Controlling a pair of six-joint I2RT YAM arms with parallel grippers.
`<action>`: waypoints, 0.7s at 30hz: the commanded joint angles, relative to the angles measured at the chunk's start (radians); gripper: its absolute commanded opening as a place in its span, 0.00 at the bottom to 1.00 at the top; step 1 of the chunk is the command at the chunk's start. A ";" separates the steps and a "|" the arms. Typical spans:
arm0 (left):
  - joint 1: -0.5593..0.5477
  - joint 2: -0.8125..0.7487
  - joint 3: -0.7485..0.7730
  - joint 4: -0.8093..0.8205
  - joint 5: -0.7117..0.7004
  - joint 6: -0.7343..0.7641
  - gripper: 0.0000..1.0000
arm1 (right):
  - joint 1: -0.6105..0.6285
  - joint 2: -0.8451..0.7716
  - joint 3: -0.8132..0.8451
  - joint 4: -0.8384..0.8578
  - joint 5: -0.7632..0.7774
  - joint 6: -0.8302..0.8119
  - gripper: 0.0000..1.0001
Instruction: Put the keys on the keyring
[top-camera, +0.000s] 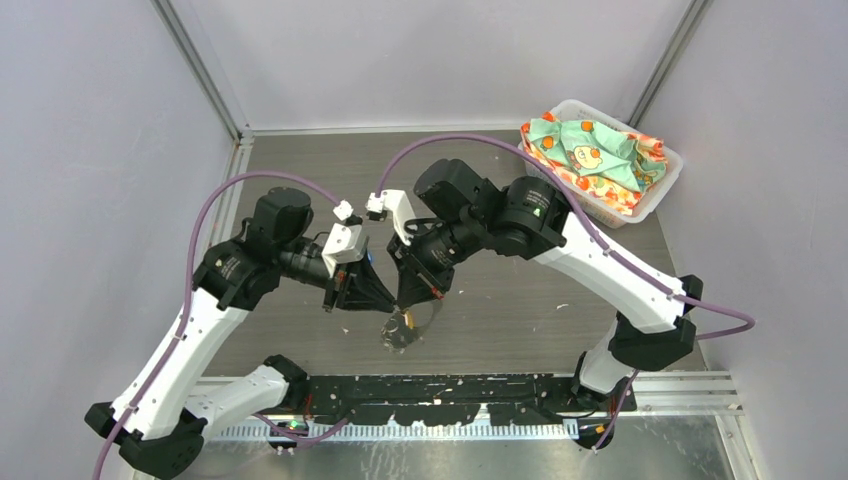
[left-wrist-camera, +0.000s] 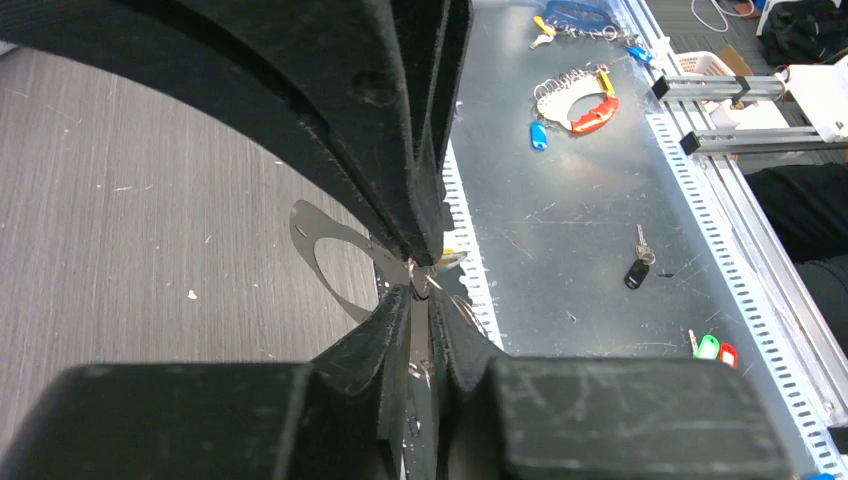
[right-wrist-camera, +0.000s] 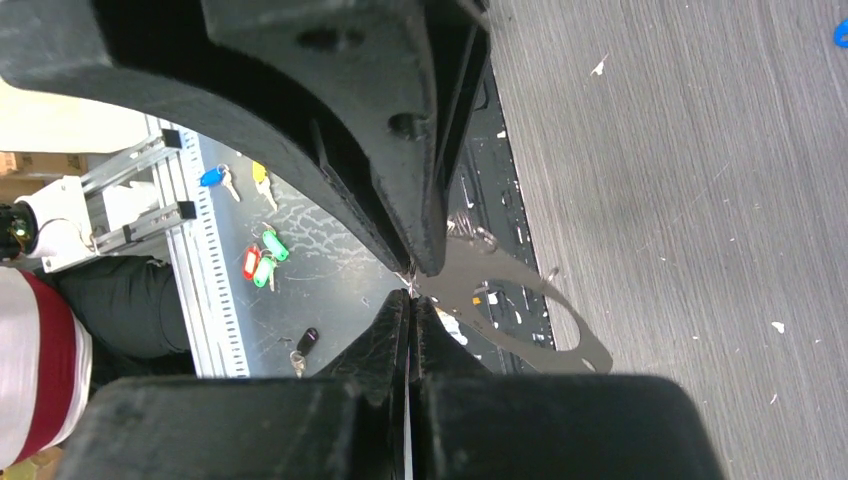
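Your left hand (top-camera: 388, 303) and right hand (top-camera: 428, 296) meet over the tabletop (top-camera: 520, 300), both pinched tight on the keyring (top-camera: 408, 327), which dangles at their 6 o'clock.

Boxed in on three sides by plain pale lilac walls (top-camera: 420, 60), joined at the back corners by slim metal posts (top-camera: 198, 70), under soft, even light. Below, a dark grey wood-grain tabletop (top-camera: 500, 300) flecked with white, a white basket (top-camera: 668, 175) of patterned cloth in the far right corner. Along the near edge, a scratched sheet-metal bench (left-wrist-camera: 580, 230) with a slotted rail (left-wrist-camera: 733, 270).
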 joint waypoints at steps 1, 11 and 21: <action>-0.001 0.005 0.036 -0.018 0.031 0.023 0.10 | 0.009 0.030 0.075 -0.006 -0.030 -0.009 0.01; -0.001 0.000 0.034 -0.010 0.026 0.022 0.00 | 0.021 0.079 0.146 -0.042 -0.036 -0.021 0.01; 0.000 -0.120 -0.139 0.447 -0.035 -0.417 0.00 | -0.006 -0.202 -0.229 0.373 0.045 0.086 0.36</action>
